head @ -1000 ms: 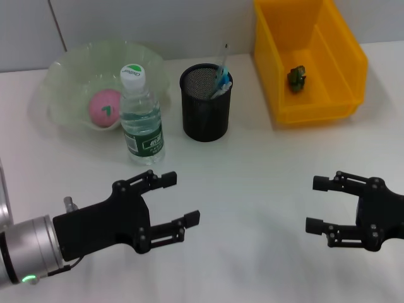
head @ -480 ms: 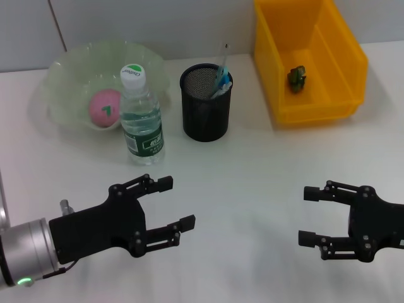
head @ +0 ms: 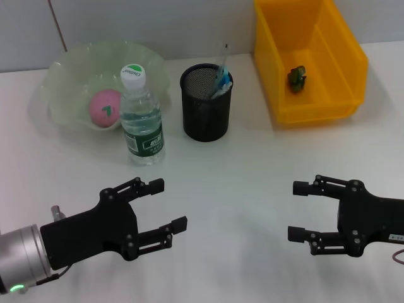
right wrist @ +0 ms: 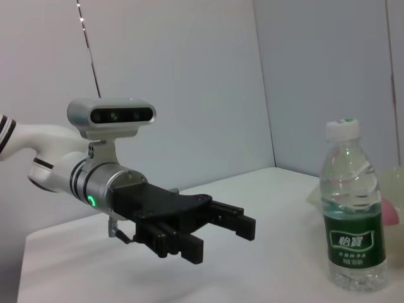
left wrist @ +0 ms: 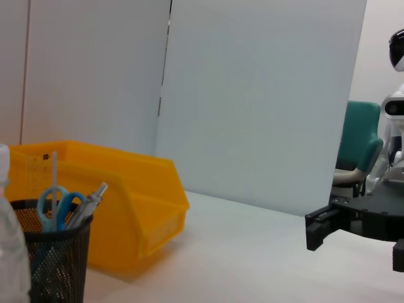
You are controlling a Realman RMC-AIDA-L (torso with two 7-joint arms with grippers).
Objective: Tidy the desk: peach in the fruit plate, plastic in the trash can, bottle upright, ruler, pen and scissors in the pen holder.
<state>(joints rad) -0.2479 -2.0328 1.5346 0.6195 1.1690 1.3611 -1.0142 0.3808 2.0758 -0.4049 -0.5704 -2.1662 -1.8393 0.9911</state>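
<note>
Currently, at the desk's far left corner, the peach (head: 104,106) is seen lying in the pale green fruit plate (head: 66,72). Just in front of the plate, the bottle (head: 141,117) is found upright with its white cap on. Near the front left edge, the left gripper (head: 162,204) is held above the bare desk with its fingers spread wide and nothing between them. Toward the middle of the far edge, just right of the bottle, the black mesh pen holder (head: 206,104) is placed; blue-handled scissors (left wrist: 57,207) and a pen (left wrist: 88,202) are seen standing in it, while the ruler cannot be made out with certainty. At the far right corner, the yellow trash can (head: 308,60) is set, with a small green piece of plastic (head: 296,77) lying inside. Near the front right edge, the right gripper (head: 300,211) is held empty above the desk, fingers wide apart.
</note>
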